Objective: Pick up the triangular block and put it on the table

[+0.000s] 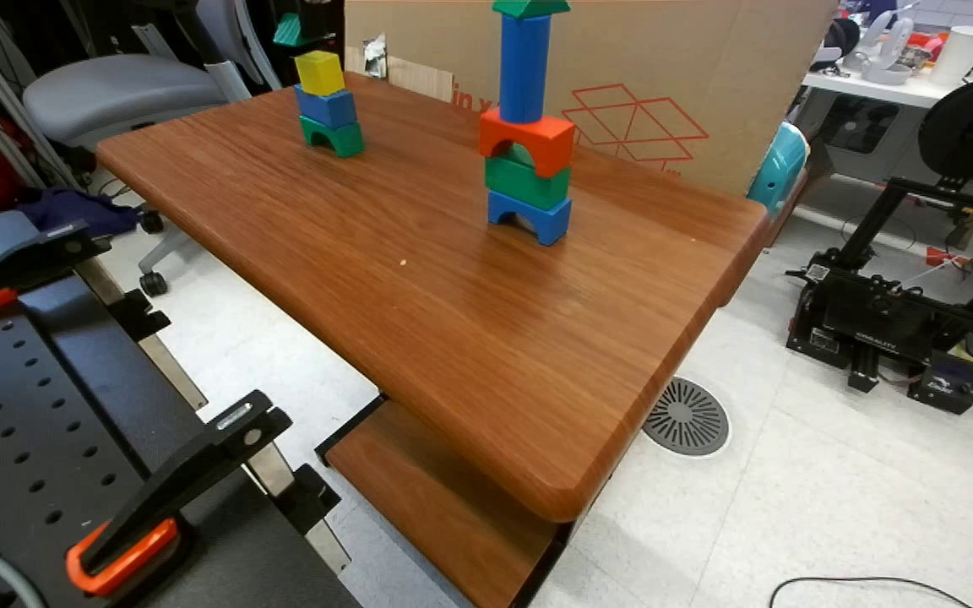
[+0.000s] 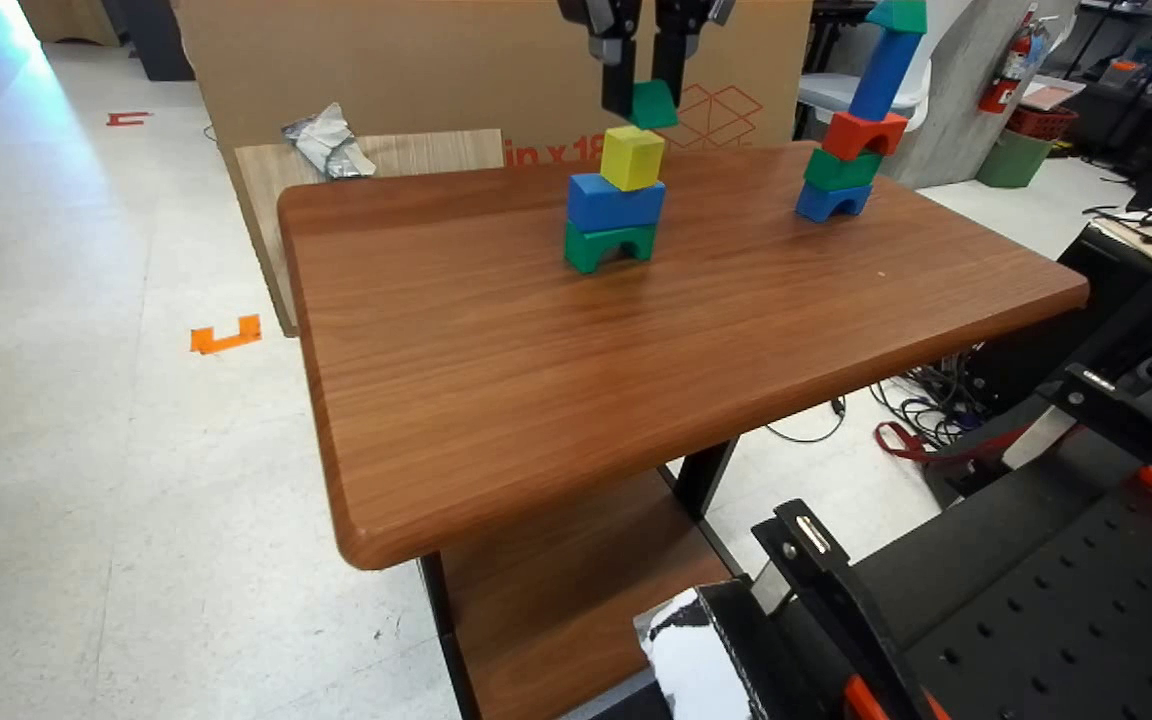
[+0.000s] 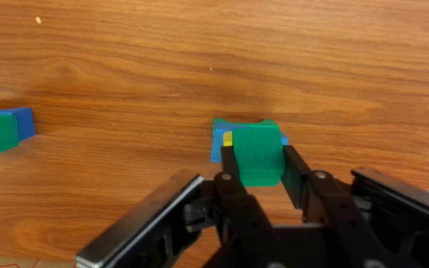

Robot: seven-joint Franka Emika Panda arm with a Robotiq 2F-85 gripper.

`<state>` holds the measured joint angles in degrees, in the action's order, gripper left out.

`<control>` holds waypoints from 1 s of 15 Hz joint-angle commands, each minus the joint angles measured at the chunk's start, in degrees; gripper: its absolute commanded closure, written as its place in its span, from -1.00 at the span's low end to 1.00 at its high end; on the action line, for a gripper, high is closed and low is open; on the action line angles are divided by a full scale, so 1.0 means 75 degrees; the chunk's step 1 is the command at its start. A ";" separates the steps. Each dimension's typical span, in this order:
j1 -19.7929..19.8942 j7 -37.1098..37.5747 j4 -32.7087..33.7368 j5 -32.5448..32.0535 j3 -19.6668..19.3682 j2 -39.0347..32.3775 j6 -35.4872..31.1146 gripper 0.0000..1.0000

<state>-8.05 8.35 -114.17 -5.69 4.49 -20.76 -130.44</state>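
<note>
The green triangular block [image 3: 258, 154] is between the fingers of my gripper [image 3: 258, 163] in the wrist view, with a finger against each side. My gripper is shut on it. The block also shows in both exterior views [image 1: 290, 30] [image 2: 653, 105], held above a short stack, with a small gap over its yellow cube [image 1: 320, 73]. In the wrist view the block hides most of that cube. The reddish-brown table [image 2: 536, 350] carries the stack. In an exterior view my gripper [image 2: 647, 98] points down; its upper part is out of view.
Under the yellow cube are a blue block [image 2: 616, 203] and a green arch [image 2: 609, 246]. A taller tower with a red arch [image 1: 526, 142], a blue cylinder [image 1: 525, 67] and another green wedge [image 1: 531, 8] on top stands on the table. A cardboard sheet [image 2: 386, 70] stands behind.
</note>
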 commanded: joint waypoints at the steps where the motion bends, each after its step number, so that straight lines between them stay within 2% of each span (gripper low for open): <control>1: -0.0198 0.0269 -0.1072 -0.0356 -0.0067 0.0893 -0.0245 0.83; 7: -0.0237 0.0922 -0.1869 -0.0745 -0.0085 0.1094 -0.0394 0.83; 15: -0.0269 0.1529 -0.1641 -0.0715 -0.0340 -0.0061 -0.0909 0.83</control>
<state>-9.38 17.77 -127.75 -10.02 2.90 -17.76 -135.17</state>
